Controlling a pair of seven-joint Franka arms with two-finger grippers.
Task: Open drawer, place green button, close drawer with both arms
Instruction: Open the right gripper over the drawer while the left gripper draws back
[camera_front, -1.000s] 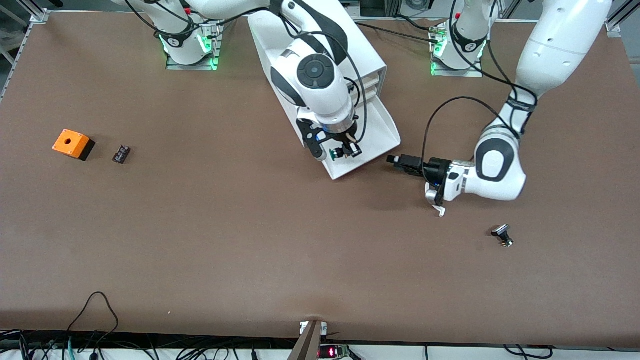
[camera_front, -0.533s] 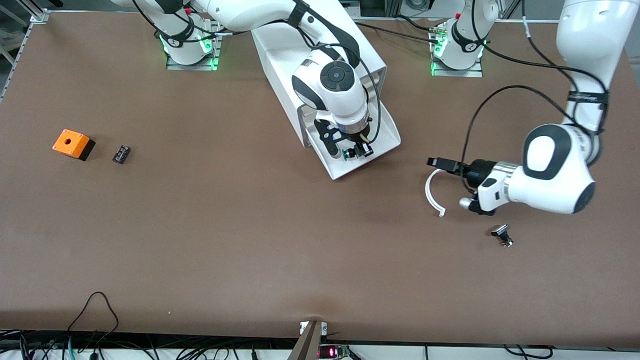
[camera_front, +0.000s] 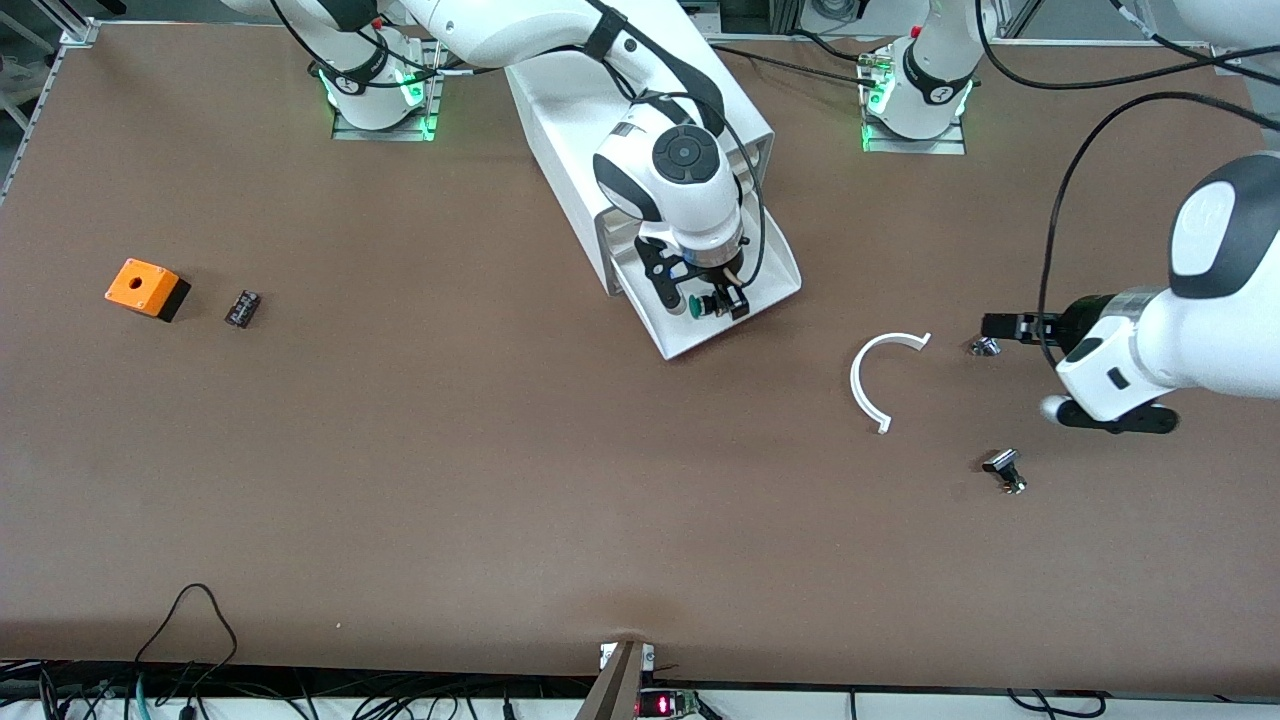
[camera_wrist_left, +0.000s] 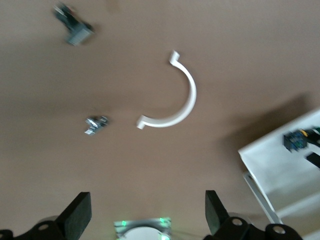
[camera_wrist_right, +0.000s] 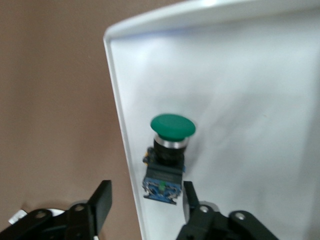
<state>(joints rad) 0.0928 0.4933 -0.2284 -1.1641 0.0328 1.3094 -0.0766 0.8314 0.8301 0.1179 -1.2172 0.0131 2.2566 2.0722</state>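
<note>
- Drawer (camera_front: 775, 262) pulled out of the white cabinet (camera_front: 570, 110), front lip toward the front camera; tray floor mostly bare.
- Button (camera_wrist_right: 169, 150) lying in the drawer, green cap clear of the claw tips, body close along one side wall near a rounded corner. Looks released, not gripped.
- Right claw (camera_front: 700, 300) low over the drawer, spread wide either side of the button, holding nothing. Judging: placement step done or nearly so; straight lift needed next.
- Side wall tight beside the button, so one fingertip (camera_wrist_right: 102, 197) sits outside the rim over the desk (camera_front: 450, 450). Sideways drift on retreat risks clipping the wall or nudging the button.
- Left claw (camera_front: 1000, 327) out toward the left arm's end of the desk, well apart from the drawer, wide open and empty in its wrist view. Still moving clear, probably to leave room for the drop; likely candidate for pushing the drawer shut.
- Between left claw and drawer: white curved strip (camera_front: 872, 375) flat on the desk, small silver part (camera_front: 984, 347) just under the claw, black-capped part (camera_front: 1004, 470) nearer the front camera. Push path needs to skirt the strip.
- Orange box (camera_front: 146, 288) and small black part (camera_front: 242, 308) at the right arm's end, out of the way.
- Open desk in front of the drawer lip; room for the closing approach.
</note>
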